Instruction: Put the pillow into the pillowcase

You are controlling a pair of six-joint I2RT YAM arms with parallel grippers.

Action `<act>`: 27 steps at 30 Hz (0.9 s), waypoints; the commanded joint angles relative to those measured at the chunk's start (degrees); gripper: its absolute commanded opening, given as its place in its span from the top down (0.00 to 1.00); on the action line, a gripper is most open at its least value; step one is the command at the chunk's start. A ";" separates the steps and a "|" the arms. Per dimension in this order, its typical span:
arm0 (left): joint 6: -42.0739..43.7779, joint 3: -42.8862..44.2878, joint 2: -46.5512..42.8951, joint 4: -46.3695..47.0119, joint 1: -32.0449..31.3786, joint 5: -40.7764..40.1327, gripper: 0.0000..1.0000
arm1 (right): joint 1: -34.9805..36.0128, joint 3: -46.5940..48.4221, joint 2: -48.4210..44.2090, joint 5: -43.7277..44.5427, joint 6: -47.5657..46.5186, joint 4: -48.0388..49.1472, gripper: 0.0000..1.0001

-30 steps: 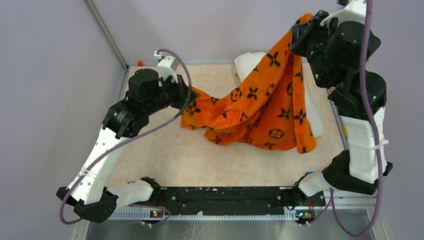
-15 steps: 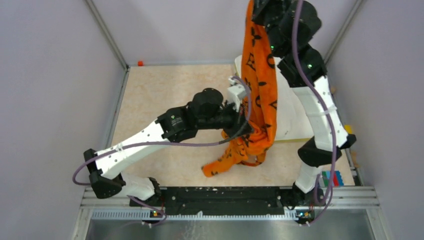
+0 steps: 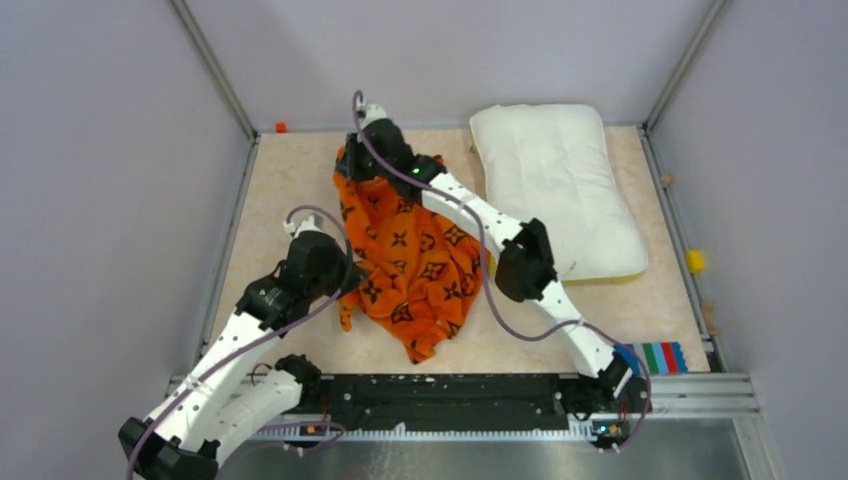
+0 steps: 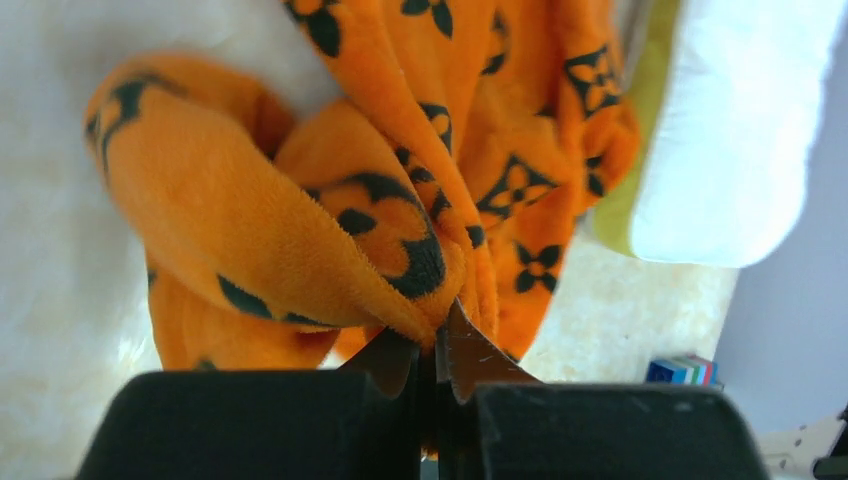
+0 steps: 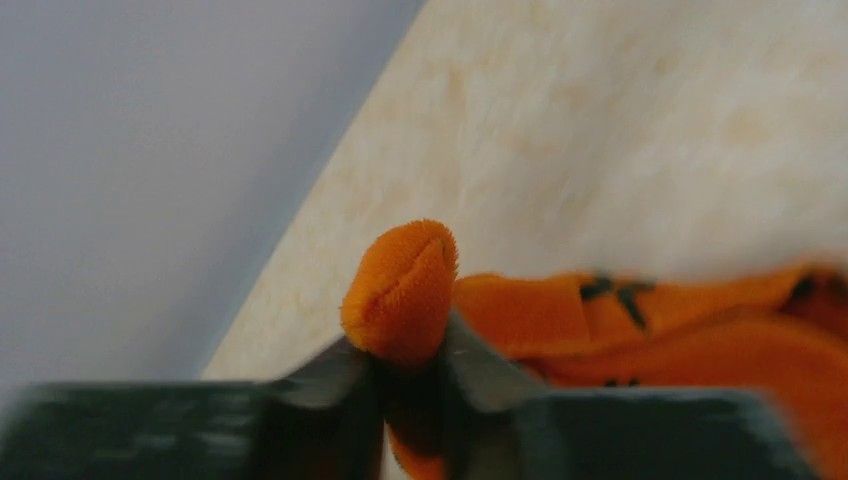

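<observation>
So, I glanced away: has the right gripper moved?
Yes. The right gripper, shut on the pillowcase, came down and left from above the pillow.

A lab-style robot test cell: plain lilac walls (image 3: 100, 150), metal frame post (image 3: 213, 68), marbled tabletop (image 3: 290, 180), colour swatch card (image 3: 660, 355).

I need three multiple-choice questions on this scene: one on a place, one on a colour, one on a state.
1. Where is the pillow, relative to the pillowcase, seen from above?
A. under it
B. to its right
C. inside it
2. What colour is the pillowcase's print?
A. white
B. blue
C. black
3. The left gripper and the right gripper are:
A. shut on the pillowcase
B. open
C. shut on the pillow
Answers: 1 B: the pillow lies bare on the table, far right. 2 C: black flowers on orange cloth. 3 A: each wrist view shows orange cloth pinched between the jaws.
</observation>
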 commanded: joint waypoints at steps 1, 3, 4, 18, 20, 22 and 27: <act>-7.15 -4.67 -6.61 -3.10 0.70 -3.57 0.85 | 1.89 3.08 0.20 -11.50 4.48 1.85 0.66; -3.88 -3.48 -7.18 -2.97 0.68 -4.84 0.61 | 1.89 1.77 -2.31 -12.47 2.37 -0.04 0.19; -1.14 -2.24 -6.49 -2.57 0.73 -5.18 0.53 | 1.84 0.88 -4.16 -12.21 1.13 -1.23 0.11; 17.90 20.75 15.02 4.59 0.66 -10.13 0.01 | -5.41 -17.79 -31.98 -0.55 -4.18 -19.08 0.07; 19.03 22.55 16.41 4.26 0.74 -10.11 0.01 | -5.41 -25.06 -36.83 1.25 -4.39 -18.57 0.08; 20.59 22.35 16.56 5.89 0.70 -9.48 0.01 | -5.29 -33.76 -42.06 2.28 -4.09 -17.00 0.09; 25.04 27.45 25.93 5.89 1.64 -5.29 0.01 | -2.04 -59.18 -56.15 9.26 -1.32 -12.92 0.10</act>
